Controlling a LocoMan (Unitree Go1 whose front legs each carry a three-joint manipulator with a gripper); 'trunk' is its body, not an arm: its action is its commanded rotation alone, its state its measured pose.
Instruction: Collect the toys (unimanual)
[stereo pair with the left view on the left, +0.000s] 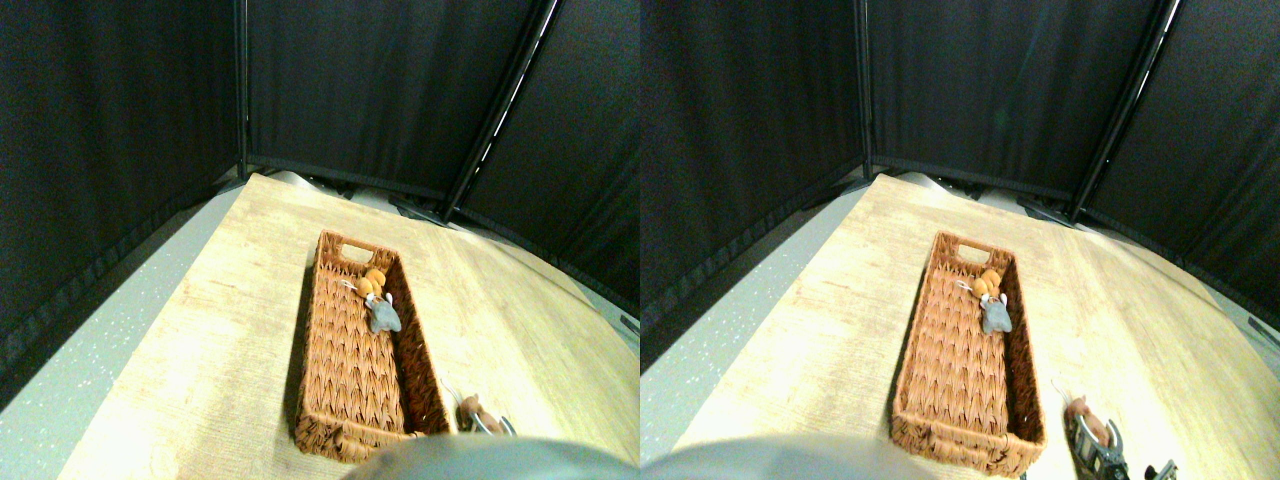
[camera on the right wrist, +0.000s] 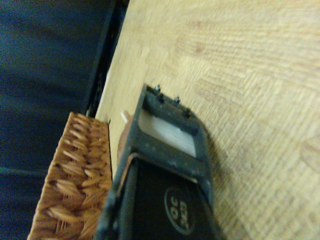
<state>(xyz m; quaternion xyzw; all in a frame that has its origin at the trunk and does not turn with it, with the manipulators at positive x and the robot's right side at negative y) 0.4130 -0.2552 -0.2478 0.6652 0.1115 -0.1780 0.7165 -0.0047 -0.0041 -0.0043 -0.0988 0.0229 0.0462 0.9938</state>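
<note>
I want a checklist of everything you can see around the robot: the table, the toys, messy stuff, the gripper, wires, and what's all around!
Surface: light wooden table, bare apart from the items below.
Job's things: orange toy and grey toy lie in the wicker basket; a brown toy lies on the table right of the basket.
Clutter: nothing seen.
Grippers: right gripper is at the brown toy, beside the basket; whether it grips is unclear.
Cables: nothing seen.
Surroundings: black curtain panels behind the table; grey floor on the left.
</note>
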